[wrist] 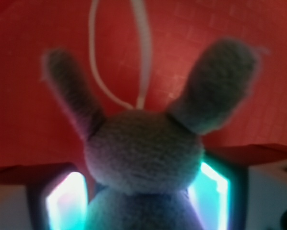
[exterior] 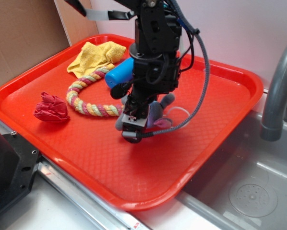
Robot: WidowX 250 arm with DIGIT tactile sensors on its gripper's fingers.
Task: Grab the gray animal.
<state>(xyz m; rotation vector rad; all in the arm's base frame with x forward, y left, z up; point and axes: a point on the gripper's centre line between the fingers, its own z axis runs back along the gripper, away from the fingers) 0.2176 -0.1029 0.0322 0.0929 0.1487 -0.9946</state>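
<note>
The gray animal (wrist: 143, 163) is gripped between the glowing fingers (wrist: 66, 206) of the hand (exterior: 132, 128), closed on its body, low over the red tray (exterior: 86, 148), right of the braided rope (exterior: 88, 98).

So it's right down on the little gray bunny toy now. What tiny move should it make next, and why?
Probably close the end effector fully, then lift. In the wrist view the gray animal sits between the two glowing fingers, one on each side of its body, its ears and white cord pointing away over the red tray. Whether the fingers already press it is unclear.
</note>
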